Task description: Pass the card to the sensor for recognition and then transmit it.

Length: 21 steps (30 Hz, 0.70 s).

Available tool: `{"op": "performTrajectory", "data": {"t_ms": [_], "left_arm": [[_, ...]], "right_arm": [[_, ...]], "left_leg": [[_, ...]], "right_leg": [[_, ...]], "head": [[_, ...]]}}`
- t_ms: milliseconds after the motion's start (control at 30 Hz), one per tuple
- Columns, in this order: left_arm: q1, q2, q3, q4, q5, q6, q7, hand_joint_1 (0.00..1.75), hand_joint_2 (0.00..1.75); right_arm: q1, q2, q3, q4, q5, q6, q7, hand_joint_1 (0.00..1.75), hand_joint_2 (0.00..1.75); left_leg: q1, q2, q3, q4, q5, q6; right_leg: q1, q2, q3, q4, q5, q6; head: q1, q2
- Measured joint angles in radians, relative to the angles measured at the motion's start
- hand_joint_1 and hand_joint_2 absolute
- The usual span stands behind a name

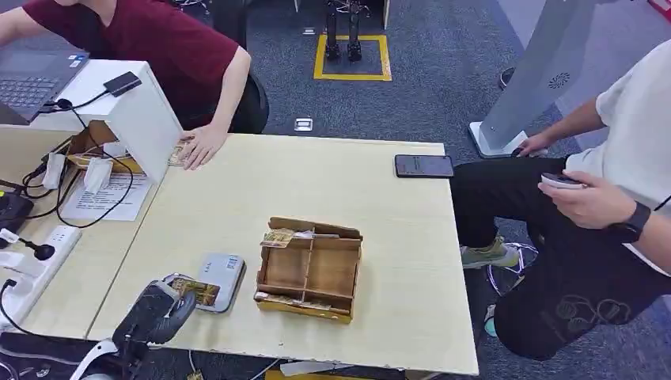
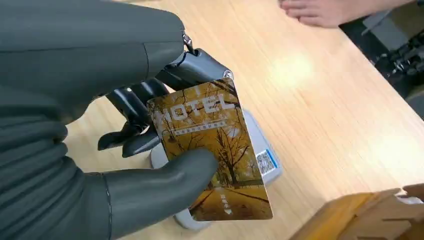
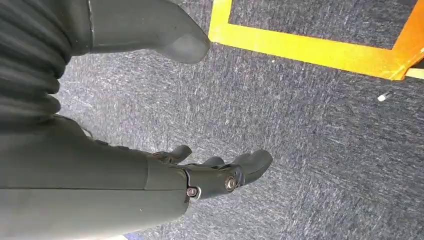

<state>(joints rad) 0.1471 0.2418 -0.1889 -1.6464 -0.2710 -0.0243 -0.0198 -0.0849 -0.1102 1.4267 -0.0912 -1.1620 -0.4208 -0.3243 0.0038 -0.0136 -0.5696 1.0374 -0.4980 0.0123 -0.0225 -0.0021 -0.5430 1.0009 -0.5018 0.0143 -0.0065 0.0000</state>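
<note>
Left robot hand (image 2: 150, 165) has the card (image 2: 212, 150) pinched between thumb and fingers, right over the grey sensor (image 1: 223, 279) at the counter's (image 1: 380, 198) near edge, while the right robot hand (image 3: 210, 175) hangs empty, fingers loosely apart, above the carpet (image 3: 325, 125).

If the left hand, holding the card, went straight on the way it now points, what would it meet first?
Most likely the grey sensor on the table: the left hand holds the card just over it. Whether they already touch is unclear.
</note>
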Motion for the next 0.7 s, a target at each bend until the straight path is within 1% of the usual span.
{"op": "performTrajectory", "data": {"t_ms": [100, 200, 400, 567, 700], "left_arm": [[-0.036, -0.04, -0.026, 0.036, -0.105, 0.067, 0.011, 1.75, 1.75], [-0.064, -0.073, -0.044, 0.063, -0.136, 0.087, 0.011, 1.75, 1.75], [-0.12, -0.127, -0.045, 0.111, -0.18, 0.143, 0.009, 1.75, 1.75], [-0.15, -0.146, -0.043, 0.154, -0.204, 0.173, 0.02, 1.75, 1.75], [-0.154, -0.155, -0.041, 0.175, -0.208, 0.178, 0.02, 1.75, 1.75]], "right_arm": [[-0.002, 0.003, 0.003, 0.0, 0.004, 0.001, 0.0, 0.0, 1.75], [-0.003, 0.006, 0.007, 0.0, 0.006, 0.002, 0.0, 0.0, 1.75], [-0.005, 0.007, 0.014, 0.0, 0.01, 0.003, 0.002, 0.0, 1.75], [-0.006, 0.007, 0.029, 0.0, 0.01, 0.005, 0.008, 0.0, 1.75], [-0.006, 0.007, 0.032, 0.0, 0.01, 0.005, 0.009, 0.0, 1.75]], "left_leg": [[0.0, -0.001, 0.0, 0.0, 0.0, 0.0], [0.0, 0.0, 0.0, 0.0, 0.0, 0.0], [0.0, 0.0, 0.0, 0.0, 0.0, 0.001], [0.0, 0.0, 0.0, 0.0, 0.0, 0.001], [0.0, 0.0, 0.0, 0.0, 0.0, 0.001]], "right_leg": [[0.0, -0.001, 0.001, 0.0, 0.001, 0.001], [0.0, 0.0, 0.001, 0.0, 0.001, 0.001], [0.0, 0.0, 0.0, 0.0, 0.001, 0.001], [0.0, 0.0, 0.0, 0.0, 0.001, 0.001], [0.0, 0.0, 0.0, 0.0, 0.001, 0.001]], "head": [[0.0, 0.0], [0.0, 0.0], [0.0, 0.0], [0.0, 0.0], [0.0, 0.0]]}}
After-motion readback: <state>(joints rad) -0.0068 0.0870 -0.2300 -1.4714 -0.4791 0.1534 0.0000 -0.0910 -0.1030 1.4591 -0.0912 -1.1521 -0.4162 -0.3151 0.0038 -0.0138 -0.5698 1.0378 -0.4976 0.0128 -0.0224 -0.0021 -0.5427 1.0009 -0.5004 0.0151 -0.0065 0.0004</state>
